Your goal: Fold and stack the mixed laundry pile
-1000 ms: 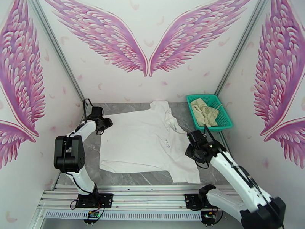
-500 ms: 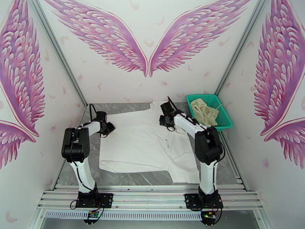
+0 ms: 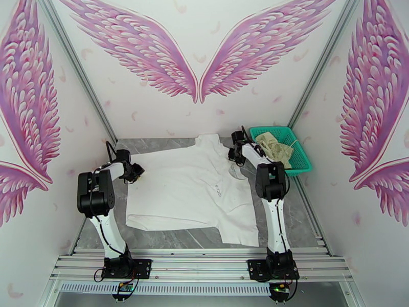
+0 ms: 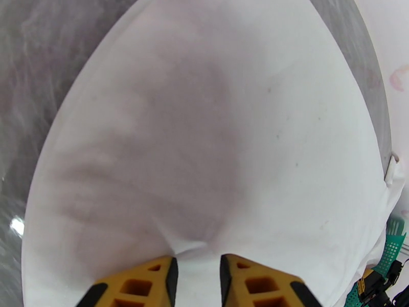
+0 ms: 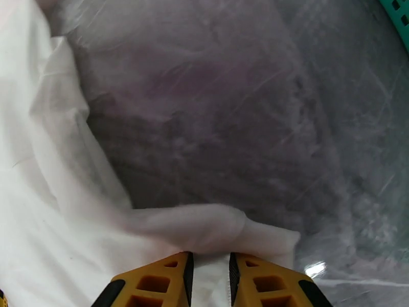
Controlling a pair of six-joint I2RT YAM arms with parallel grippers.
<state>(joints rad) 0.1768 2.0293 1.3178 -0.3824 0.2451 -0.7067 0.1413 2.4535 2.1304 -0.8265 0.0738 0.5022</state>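
Note:
The large white collared shirt (image 3: 189, 193) lies spread flat on the grey table. My left gripper (image 3: 135, 173) is shut on its left edge; in the left wrist view the cloth (image 4: 214, 149) bunches into a pinch between the yellow fingers (image 4: 153, 282). At the far right of the shirt, beside the collar, my right gripper (image 3: 235, 153) is shut on a fold of the white cloth (image 5: 204, 226), seen between its yellow fingertips (image 5: 163, 282). The cream-beige garment (image 3: 273, 147) lies crumpled in the teal basket.
The teal mesh basket (image 3: 302, 155) stands at the table's far right corner, close to my right gripper; its corner shows in both wrist views (image 4: 391, 246) (image 5: 399, 11). Bare grey table (image 3: 174, 240) runs along the front. Walls close in on the left, right and back.
My right arm has swung from the shirt's near right side to its far collar area and taken hold there. The left gripper drew slightly left, and the shirt shifted left with it.

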